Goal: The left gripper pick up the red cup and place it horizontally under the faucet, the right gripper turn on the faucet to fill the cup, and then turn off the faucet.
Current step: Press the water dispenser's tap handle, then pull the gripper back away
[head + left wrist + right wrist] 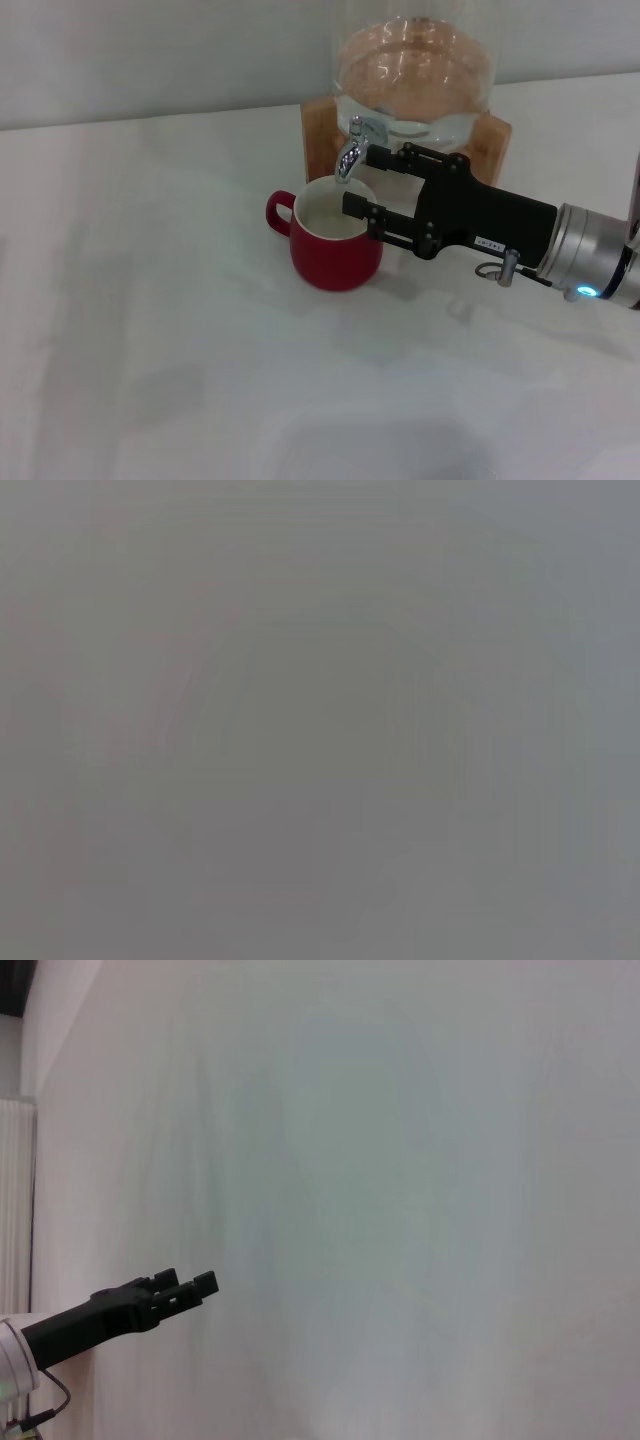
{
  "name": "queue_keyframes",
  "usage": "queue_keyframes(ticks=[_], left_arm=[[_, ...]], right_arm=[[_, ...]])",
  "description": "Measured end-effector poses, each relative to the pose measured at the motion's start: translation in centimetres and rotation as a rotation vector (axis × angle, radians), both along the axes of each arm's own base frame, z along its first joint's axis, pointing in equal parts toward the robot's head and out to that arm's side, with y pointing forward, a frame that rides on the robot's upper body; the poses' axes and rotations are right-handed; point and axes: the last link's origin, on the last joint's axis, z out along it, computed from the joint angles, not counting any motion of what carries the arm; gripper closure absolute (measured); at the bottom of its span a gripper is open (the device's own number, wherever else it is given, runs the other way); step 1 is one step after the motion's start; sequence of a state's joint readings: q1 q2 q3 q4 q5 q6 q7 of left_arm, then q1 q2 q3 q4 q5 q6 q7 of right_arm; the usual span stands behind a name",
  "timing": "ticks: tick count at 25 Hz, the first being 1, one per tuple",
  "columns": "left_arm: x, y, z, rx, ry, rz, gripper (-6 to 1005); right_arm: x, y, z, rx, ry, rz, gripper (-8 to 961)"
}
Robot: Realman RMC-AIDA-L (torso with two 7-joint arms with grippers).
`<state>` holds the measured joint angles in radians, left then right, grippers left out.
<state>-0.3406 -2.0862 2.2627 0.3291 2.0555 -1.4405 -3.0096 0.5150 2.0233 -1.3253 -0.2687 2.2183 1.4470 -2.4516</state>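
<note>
The red cup [335,250] stands upright on the white table, directly under the spout of the faucet [350,150], with its handle pointing to the robot's left. The faucet sits on the glass jar [415,75] with the wooden stand [320,125]. My right gripper [365,180] reaches in from the right with its fingers apart. Its far finger [385,157] is against the faucet's side and its near finger [362,207] is over the cup's rim. My left gripper [190,1285] shows only in the right wrist view, far off and holding nothing.
The white table [150,330] stretches to the left and front of the cup. A pale wall [150,50] rises behind the jar. The left wrist view shows only plain grey.
</note>
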Motion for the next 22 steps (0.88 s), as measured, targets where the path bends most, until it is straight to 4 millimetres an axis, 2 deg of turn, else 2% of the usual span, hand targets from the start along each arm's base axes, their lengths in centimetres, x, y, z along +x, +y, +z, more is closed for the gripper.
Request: queue_keyframes(ticks=[22], left_arm=[[0.02,-0.14,-0.21,-0.01,0.005,-0.004,112]], right_arm=[[0.74,-0.06,0.72,0.048,0.001,-0.019,296]])
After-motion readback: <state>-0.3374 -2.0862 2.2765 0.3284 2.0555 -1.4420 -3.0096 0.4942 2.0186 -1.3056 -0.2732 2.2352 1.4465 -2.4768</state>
